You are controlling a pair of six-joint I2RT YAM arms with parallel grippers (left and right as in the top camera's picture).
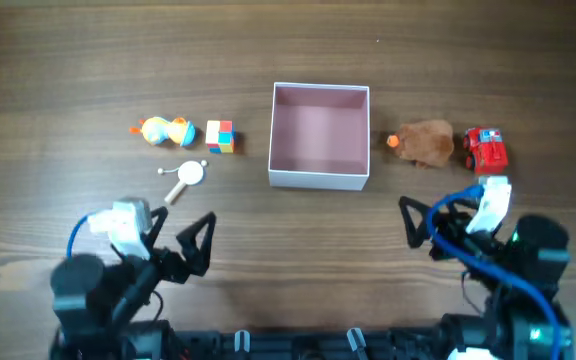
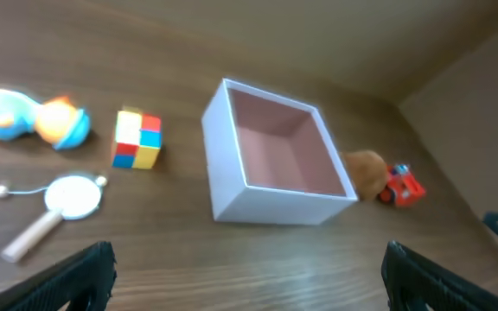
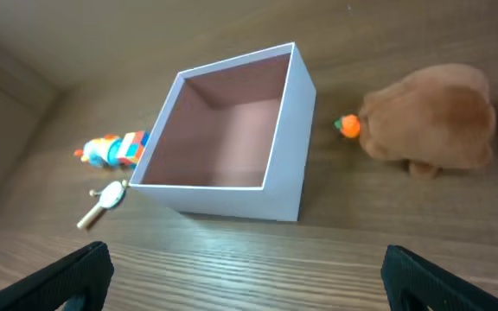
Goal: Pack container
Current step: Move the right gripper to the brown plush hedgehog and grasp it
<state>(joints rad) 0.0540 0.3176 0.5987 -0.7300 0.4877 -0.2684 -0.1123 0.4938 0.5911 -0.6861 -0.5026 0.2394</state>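
container (image 1: pixel 320 178) white outside, pink inside | cube (image 1: pixel 220 136) multicolour squares | plush (image 1: pixel 428 143) brown | truck (image 1: pixel 486 149) red

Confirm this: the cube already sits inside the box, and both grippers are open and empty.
Wrong on the cube: it lies on the table outside the box, as the overhead view shows. The left gripper and right gripper are open and empty.

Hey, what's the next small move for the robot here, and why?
Probably reach the open right gripper forward to the brown plush toy: the container is empty, and the plush lies just outside its right wall, ahead of that gripper.
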